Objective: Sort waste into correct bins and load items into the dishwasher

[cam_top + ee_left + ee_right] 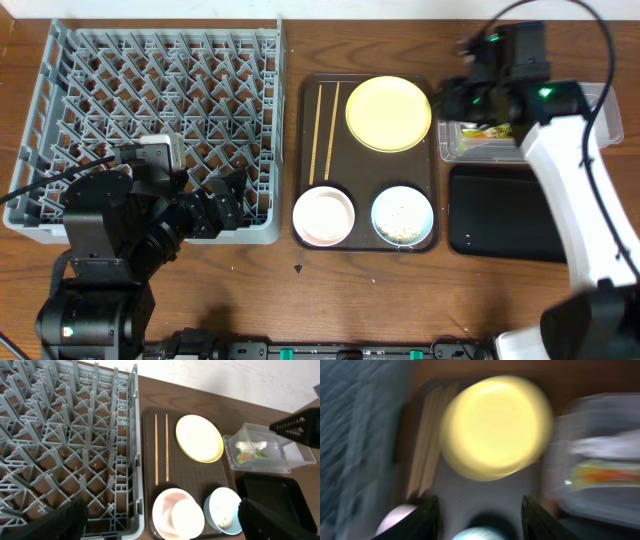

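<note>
The right hand [480, 505] is shown released, fingers apart and nothing held, poised between the clear tub [300, 460] and the yellow plate [388, 113]; its own view is blurred. Inside the tub lie the wrapper packet [480, 130] and the white paper strip [252, 446], judged to be dry waste already sorted. The black tray [505, 215] just in front of the tub is seen bare, presumably reserved for the food crumbs [403, 228] in the light blue bowl [403, 215]. The plate, the chopsticks [322, 130] and the white bowl [323, 215], with a small white cup [187, 515] nested inside, are gathered on the brown serving tray [365, 165] at the middle of the desk [400, 300], none yet loaded. The left hand [228, 197], spread wide and empty, is held over the near edge of the grey dish rack [150, 110], apparently in readiness to receive the dishes.
</note>
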